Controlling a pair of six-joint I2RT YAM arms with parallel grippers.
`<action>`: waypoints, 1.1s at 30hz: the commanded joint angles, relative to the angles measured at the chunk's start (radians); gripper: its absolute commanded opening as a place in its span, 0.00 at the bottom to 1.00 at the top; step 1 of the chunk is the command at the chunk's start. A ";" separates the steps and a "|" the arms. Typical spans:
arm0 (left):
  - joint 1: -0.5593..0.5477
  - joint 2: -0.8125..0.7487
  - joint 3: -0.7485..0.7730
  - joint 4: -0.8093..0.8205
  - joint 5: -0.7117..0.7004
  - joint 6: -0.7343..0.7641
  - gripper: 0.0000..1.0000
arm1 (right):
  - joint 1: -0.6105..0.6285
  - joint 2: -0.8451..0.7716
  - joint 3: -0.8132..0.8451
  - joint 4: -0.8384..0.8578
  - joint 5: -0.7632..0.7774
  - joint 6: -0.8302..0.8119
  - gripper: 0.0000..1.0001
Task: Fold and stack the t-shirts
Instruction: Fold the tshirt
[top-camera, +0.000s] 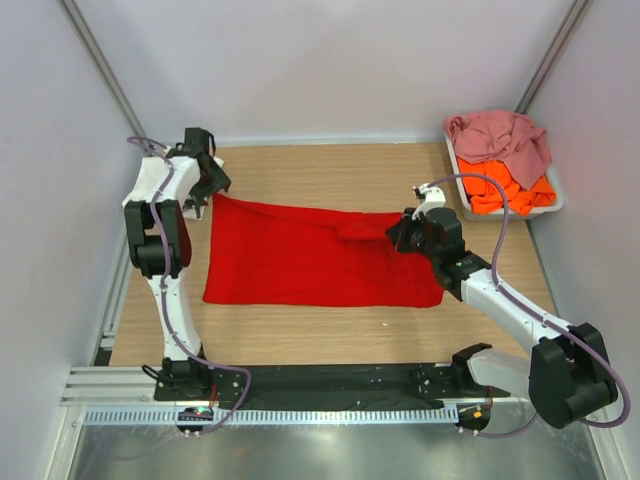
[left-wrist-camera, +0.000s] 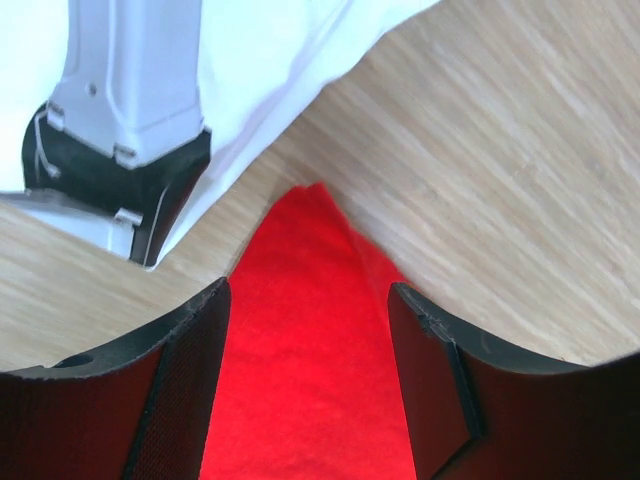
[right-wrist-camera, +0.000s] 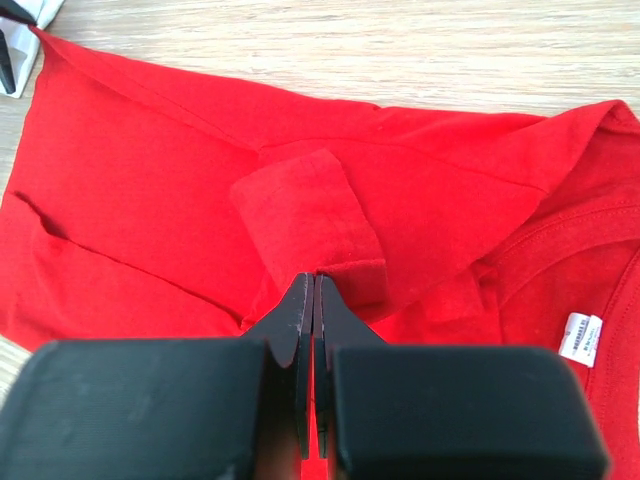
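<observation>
Top external: red t-shirt (top-camera: 300, 265) runs left-right, collar rightward; right hand (top-camera: 393, 236) pinches its sleeve, left hand (top-camera: 202, 203) gapes.

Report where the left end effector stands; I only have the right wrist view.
Observer: The left end effector is open, its jaws straddling the far-left corner of the red t-shirt.
Operator: Name what sits off to the right.
Observer: A tray at the far right corner of the table holds a pink t-shirt heaped over an orange t-shirt.
</observation>
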 joint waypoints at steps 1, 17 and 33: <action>-0.008 0.054 0.066 0.006 -0.042 -0.009 0.65 | 0.003 -0.015 0.000 0.064 -0.022 0.014 0.01; -0.046 0.172 0.202 -0.034 -0.084 0.015 0.00 | 0.003 0.005 0.023 0.065 0.053 -0.021 0.01; -0.046 0.021 0.051 -0.067 -0.056 0.023 0.00 | 0.005 -0.088 0.226 -0.242 0.383 -0.128 0.01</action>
